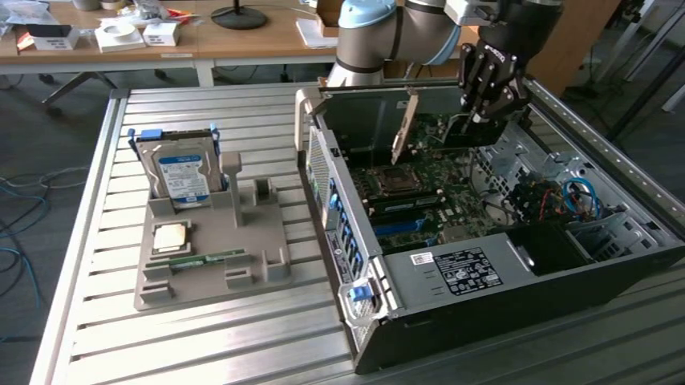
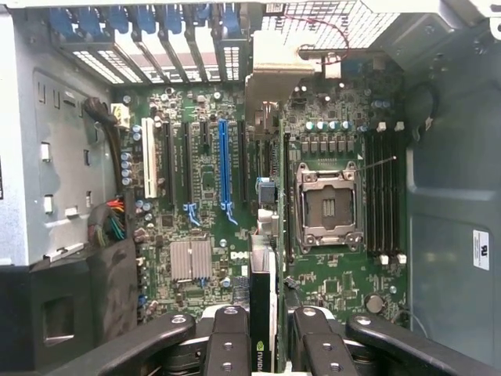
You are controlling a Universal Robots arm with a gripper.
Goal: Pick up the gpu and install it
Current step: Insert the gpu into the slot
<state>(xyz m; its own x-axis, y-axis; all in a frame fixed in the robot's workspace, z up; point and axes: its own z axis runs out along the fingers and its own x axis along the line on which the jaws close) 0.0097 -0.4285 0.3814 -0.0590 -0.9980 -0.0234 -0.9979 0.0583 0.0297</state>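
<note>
The gpu [image 2: 263,309] is a thin dark card seen edge-on, standing upright over the green motherboard [image 2: 196,180] inside the open computer case [image 1: 450,273]. Its pale silver bracket [image 2: 278,70] points toward the case's slotted rear wall. My gripper [image 2: 270,345] is shut on the card's near end, with a black finger [image 2: 227,337] on each side. In the exterior view the gripper [image 1: 476,120] reaches down into the back of the case, and the card's bracket [image 1: 405,128] slants up beside it. The card runs between a blue slot [image 2: 225,164] and the CPU socket [image 2: 327,205]. Whether it sits in a slot I cannot tell.
On the exterior view's left a grey holder tray [image 1: 214,265] carries an upright hard drive [image 1: 182,176], a processor chip [image 1: 172,237] and a green memory stick [image 1: 204,258]. Everything rests on a slatted metal table [image 1: 86,321]. A cluttered wooden desk [image 1: 214,40] stands behind.
</note>
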